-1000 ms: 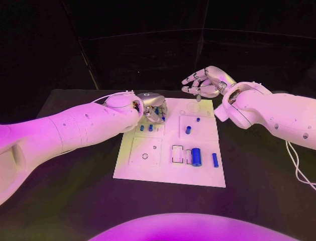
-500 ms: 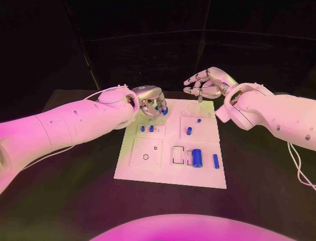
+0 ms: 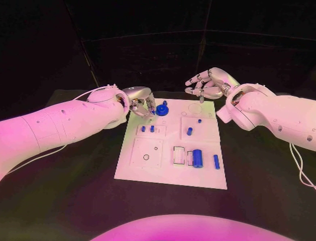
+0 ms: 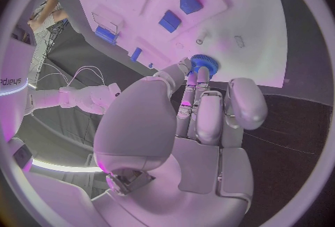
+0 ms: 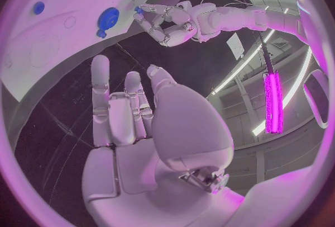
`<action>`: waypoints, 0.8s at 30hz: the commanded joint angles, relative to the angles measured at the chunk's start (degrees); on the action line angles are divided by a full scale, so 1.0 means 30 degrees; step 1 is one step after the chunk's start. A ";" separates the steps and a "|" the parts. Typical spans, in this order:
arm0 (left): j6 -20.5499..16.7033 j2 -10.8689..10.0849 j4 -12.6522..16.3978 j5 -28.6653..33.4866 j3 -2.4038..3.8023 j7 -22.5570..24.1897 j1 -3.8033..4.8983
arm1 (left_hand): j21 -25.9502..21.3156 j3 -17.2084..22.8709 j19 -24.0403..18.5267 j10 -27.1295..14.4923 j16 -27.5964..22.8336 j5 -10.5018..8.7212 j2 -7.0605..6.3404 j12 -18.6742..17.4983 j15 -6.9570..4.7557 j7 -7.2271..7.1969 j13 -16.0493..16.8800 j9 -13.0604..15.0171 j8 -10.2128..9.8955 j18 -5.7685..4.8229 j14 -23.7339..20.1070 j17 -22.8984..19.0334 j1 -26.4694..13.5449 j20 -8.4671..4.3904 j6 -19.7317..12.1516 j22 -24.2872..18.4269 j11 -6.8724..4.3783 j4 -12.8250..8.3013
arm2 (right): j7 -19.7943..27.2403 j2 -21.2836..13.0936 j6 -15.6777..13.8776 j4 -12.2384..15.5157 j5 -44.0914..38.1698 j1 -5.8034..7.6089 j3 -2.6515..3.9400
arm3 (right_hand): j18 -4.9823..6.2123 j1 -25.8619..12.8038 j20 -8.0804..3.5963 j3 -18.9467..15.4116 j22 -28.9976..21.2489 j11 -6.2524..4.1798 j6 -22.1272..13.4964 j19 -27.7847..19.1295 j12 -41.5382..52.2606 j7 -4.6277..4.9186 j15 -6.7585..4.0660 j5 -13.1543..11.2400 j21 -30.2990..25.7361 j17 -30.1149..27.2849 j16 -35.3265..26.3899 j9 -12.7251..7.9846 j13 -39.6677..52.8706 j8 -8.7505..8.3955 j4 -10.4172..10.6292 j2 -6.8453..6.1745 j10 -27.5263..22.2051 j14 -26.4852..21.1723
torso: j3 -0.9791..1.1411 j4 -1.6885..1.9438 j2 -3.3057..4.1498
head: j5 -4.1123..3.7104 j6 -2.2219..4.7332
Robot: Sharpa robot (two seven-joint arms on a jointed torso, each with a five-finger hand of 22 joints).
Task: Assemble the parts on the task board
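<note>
The white task board (image 3: 154, 165) lies in the middle of the black table. A round blue part with a knob (image 3: 162, 109) stands on the board's far left corner; in the left wrist view it is a toothed blue disc (image 4: 204, 64). My left hand (image 3: 138, 104) hovers just left of it, fingertips close beside the part and holding a small blue piece. The right wrist view shows a small gap between the left hand (image 5: 170, 19) and the disc (image 5: 108, 17). My right hand (image 3: 209, 84) hangs above the board's far right edge, fingers apart and empty.
Other blue parts sit on the board: two short pegs (image 3: 147, 128), a small piece (image 3: 189, 131), a thick cylinder (image 3: 197, 157) beside a white frame (image 3: 178, 154), and a slim rod (image 3: 216, 160). A ring outline (image 3: 145, 156) marks the near left.
The left hand has drawn back to the left, away from the round blue part standing on the board. The right hand has barely moved.
</note>
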 commanded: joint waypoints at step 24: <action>0.1860 0.0070 -0.0335 0.0623 0.0001 -0.0766 -0.0127 | 0.0307 0.0143 0.0170 0.0218 -0.0097 -0.0054 -0.0032 -0.0208 -0.0069 -0.0009 -0.0005 -0.0065 -0.0127 -0.0305 0.0462 -0.0094 -0.0113 0.0024 0.0188 0.0208 -0.0044 0.0020 | 0.0091 0.0041 0.0082 0.0004 0.0042 0.0035 0.0011 | 0.0120 0.0043 -0.0023 0.0125 -0.0022 -0.0014 0.0072 0.0013 0.0120 -0.0042 -0.0091 0.0110 -0.0063 -0.0019 -0.0070 0.0008 0.0022 0.0066 -0.0010 -0.0167 0.0083 0.0118 | 0.0007 -0.0039 0.0005 | 0.0019 -0.0059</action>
